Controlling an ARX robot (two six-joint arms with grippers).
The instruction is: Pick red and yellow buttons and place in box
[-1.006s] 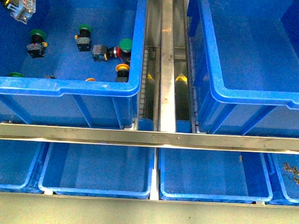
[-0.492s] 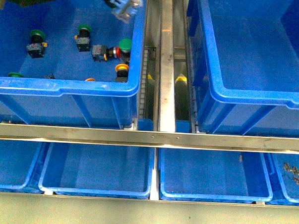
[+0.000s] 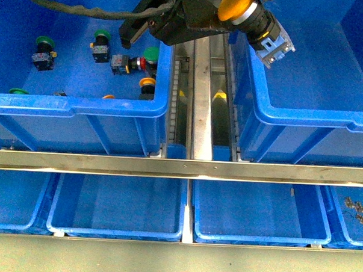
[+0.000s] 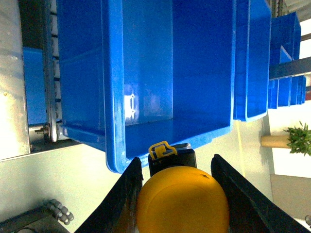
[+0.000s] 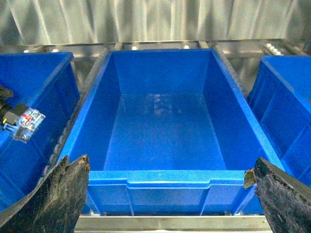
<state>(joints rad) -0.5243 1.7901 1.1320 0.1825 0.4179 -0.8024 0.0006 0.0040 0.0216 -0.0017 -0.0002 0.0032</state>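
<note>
My left gripper (image 4: 176,161) is shut on the yellow button (image 3: 235,7); its big yellow cap (image 4: 182,201) fills the gap between the black fingers (image 4: 124,194). In the front view the button hangs with its grey contact block (image 3: 274,47) over the left rim of the box (image 3: 303,117), the large right-hand crate. The box (image 5: 160,182) shows nothing inside. A red button (image 3: 138,63) and another yellow-orange one (image 3: 147,83) lie in the left crate (image 3: 80,104). My right gripper (image 5: 167,166) is open in front of the box, with nothing in it.
Green-capped switches (image 3: 103,35) lie in the left crate too. A steel channel (image 3: 202,82) runs between the two crates and a steel rail (image 3: 180,167) crosses in front. Shallower blue trays (image 3: 118,208) sit below; the far-right one holds small metal parts (image 3: 356,210).
My left arm has carried the yellow button from the far left of the left crate rightward, across the steel channel, to the box's left rim.
</note>
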